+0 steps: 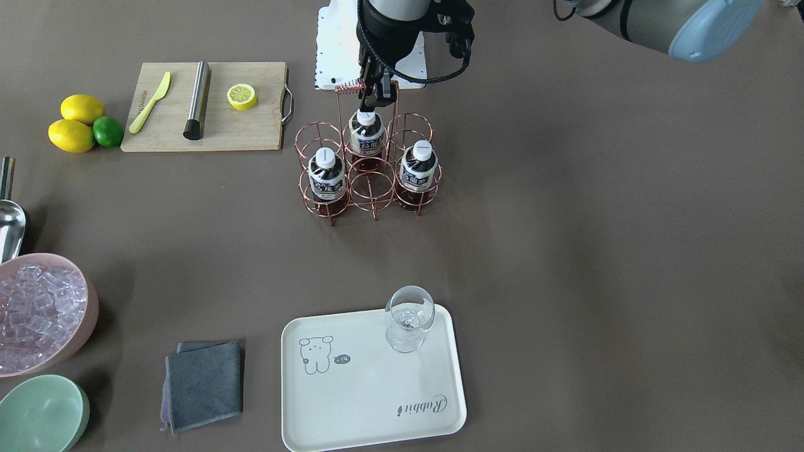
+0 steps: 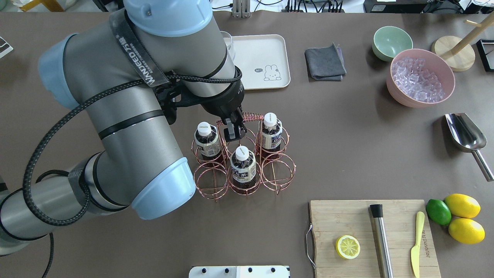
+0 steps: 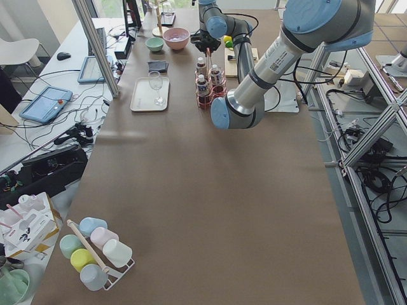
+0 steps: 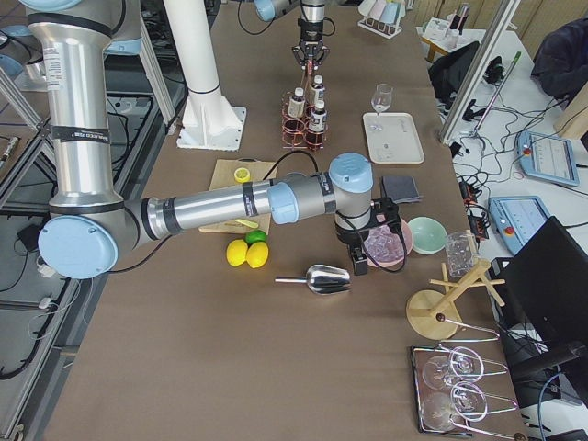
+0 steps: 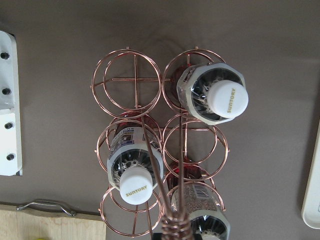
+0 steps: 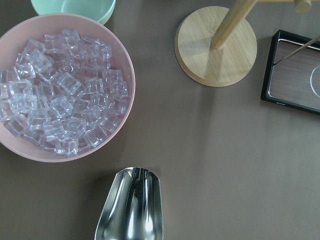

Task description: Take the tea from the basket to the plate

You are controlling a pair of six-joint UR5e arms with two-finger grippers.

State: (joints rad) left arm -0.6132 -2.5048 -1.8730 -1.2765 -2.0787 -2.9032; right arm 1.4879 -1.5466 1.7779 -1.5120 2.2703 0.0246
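Tea stands in the middle robot-side cell of the basket in the front-facing view, the left gripper just above it, its spread unreadable; overhead, the plate lies well apart by the far edge of the table; the right-end view leaves the right gripper equally untellable.

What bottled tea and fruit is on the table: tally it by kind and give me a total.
Tea bottles: 3
Whole lemons: 2
Lime: 1
Lemon half: 1
Total: 7
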